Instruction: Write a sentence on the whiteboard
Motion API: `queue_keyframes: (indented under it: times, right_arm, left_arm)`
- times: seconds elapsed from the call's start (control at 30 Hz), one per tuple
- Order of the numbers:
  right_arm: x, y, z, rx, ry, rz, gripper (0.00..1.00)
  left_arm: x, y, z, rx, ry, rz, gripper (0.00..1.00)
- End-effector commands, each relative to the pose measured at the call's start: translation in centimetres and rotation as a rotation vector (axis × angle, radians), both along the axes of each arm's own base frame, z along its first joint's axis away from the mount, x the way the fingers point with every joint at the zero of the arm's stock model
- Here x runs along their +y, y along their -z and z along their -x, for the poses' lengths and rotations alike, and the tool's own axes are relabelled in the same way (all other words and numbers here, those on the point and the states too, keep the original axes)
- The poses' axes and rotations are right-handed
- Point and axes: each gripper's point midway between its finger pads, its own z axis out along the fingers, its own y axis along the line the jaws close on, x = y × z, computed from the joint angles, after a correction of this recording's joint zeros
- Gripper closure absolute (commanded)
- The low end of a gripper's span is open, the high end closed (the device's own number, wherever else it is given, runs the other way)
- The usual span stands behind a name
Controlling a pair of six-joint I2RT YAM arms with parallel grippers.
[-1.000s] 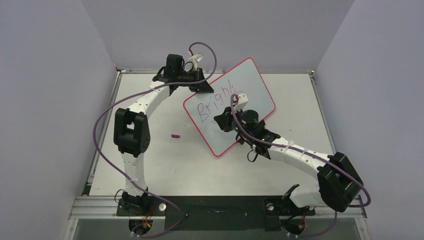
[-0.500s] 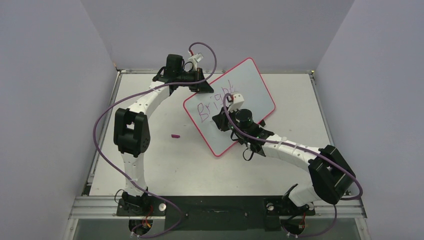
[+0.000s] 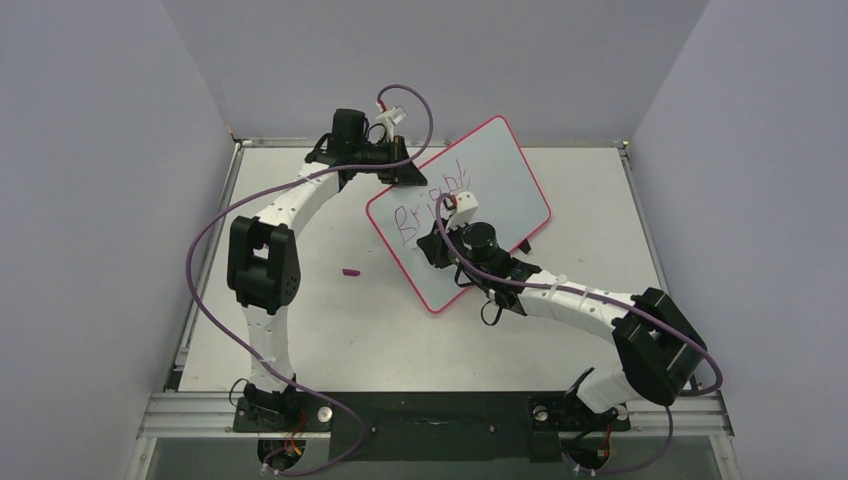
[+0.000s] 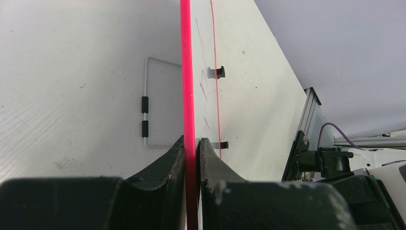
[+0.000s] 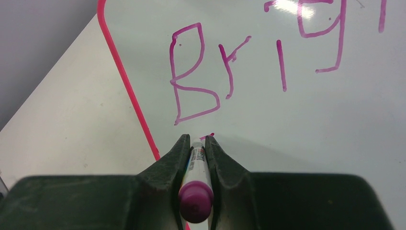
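The whiteboard [image 3: 510, 185], white with a pink-red frame, stands tilted at the table's middle back. My left gripper [image 3: 408, 172] is shut on its upper left edge; in the left wrist view the gripper [image 4: 191, 140] has both jaws clamped on the pink frame [image 4: 186, 72]. My right gripper [image 3: 432, 245] is shut on a purple marker [image 5: 195, 191], its tip against the board [image 5: 311, 120] just below the "B". The sentence [image 5: 196, 72] reads "Brig" in magenta in the right wrist view. From above, "Br" [image 3: 405, 218] and later letters show, the rest hidden by my right arm.
A small purple marker cap [image 3: 351, 270] lies on the table left of the board. A white wire stand [image 4: 145, 110] with black sleeves sits behind the board. Grey walls close in the table on three sides.
My right gripper has moved only a little left and down the board with the marker, to under the "Br", hiding slightly more of the word. The left arm and the board have not moved.
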Motion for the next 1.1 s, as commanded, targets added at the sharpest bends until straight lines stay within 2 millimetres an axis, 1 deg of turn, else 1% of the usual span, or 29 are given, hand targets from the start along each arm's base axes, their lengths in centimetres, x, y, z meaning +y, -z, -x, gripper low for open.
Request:
queue_keyframes:
  times: [0.0,0.17,0.27,0.47,0.57,0.6,0.63,0.67,0.77,0.97,1.07]
  right_arm:
    - [0.4,-0.3,0.2,-0.024,-0.005,0.001,1.0]
    - [0.0,1.4,1.2,0.003,-0.011,0.02,1.0]
    - [-0.8,2.5,1.2,0.016,0.021,0.046,1.0]
    - [-2.0,3.9,1.9,0.041,0.039,0.076,1.0]
    - [-2.7,4.3,2.5,0.049,0.048,0.083,1.0]
    - [-2.8,4.1,2.6,0.046,0.049,0.078,1.0]
    - [-3.2,4.7,2.9,0.055,0.053,0.089,1.0]
    - [-3.3,4.5,3.1,0.053,0.054,0.083,1.0]
    - [-3.8,5.1,3.8,0.066,0.057,0.088,1.0]
    - [-3.9,5.6,5.0,0.075,0.052,0.091,1.0]
    - [-3.5,5.6,5.3,0.075,0.043,0.087,1.0]
  left_arm:
    - [-0.7,-3.7,0.5,-0.154,0.046,0.028,1.0]
    - [-0.7,-3.7,0.5,-0.154,0.047,0.029,1.0]
    - [-0.7,-3.8,0.5,-0.155,0.047,0.029,1.0]
    - [-0.7,-3.8,0.5,-0.158,0.047,0.029,1.0]
    - [-0.7,-3.8,0.5,-0.156,0.048,0.029,1.0]
    - [-0.7,-3.8,0.6,-0.156,0.048,0.029,1.0]
    - [-0.7,-3.8,0.5,-0.156,0.048,0.029,1.0]
    - [-0.7,-3.7,0.5,-0.155,0.048,0.029,1.0]
    - [-0.7,-3.8,0.5,-0.155,0.047,0.03,1.0]
    - [-0.6,-3.8,0.6,-0.156,0.044,0.029,1.0]
    - [-0.6,-3.8,0.6,-0.156,0.044,0.03,1.0]
